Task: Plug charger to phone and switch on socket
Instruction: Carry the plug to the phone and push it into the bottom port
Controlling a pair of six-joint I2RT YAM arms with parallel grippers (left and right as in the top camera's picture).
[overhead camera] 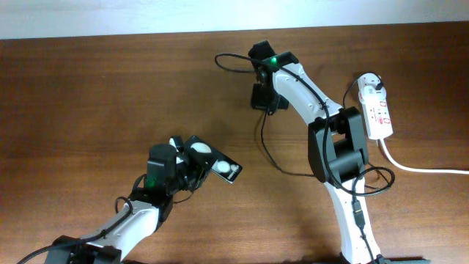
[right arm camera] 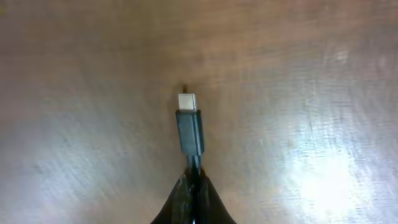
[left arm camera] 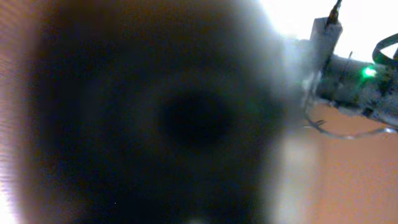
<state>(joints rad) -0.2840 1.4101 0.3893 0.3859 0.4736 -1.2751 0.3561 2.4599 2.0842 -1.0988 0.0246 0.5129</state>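
In the overhead view my left gripper (overhead camera: 189, 163) is shut on the phone (overhead camera: 218, 164), a black slab with white circles, and holds it tilted near the table's front middle. The left wrist view is almost filled by a dark blur, likely the phone (left arm camera: 186, 118). My right gripper (overhead camera: 262, 101) is shut on the charger's thin black cable (overhead camera: 262, 139) at the back middle. In the right wrist view the jaws (right arm camera: 193, 180) pinch the cable just behind the connector (right arm camera: 189, 127), its metal tip pointing away over bare wood. The white socket (overhead camera: 379, 111) lies at the right with the white adapter (overhead camera: 370, 82) on its far end.
A thick white cord (overhead camera: 418, 167) runs from the socket to the right edge. The charger cable loops across the table beside the right arm's base (overhead camera: 338, 150). The right arm with its green light (left arm camera: 368, 71) shows in the left wrist view.
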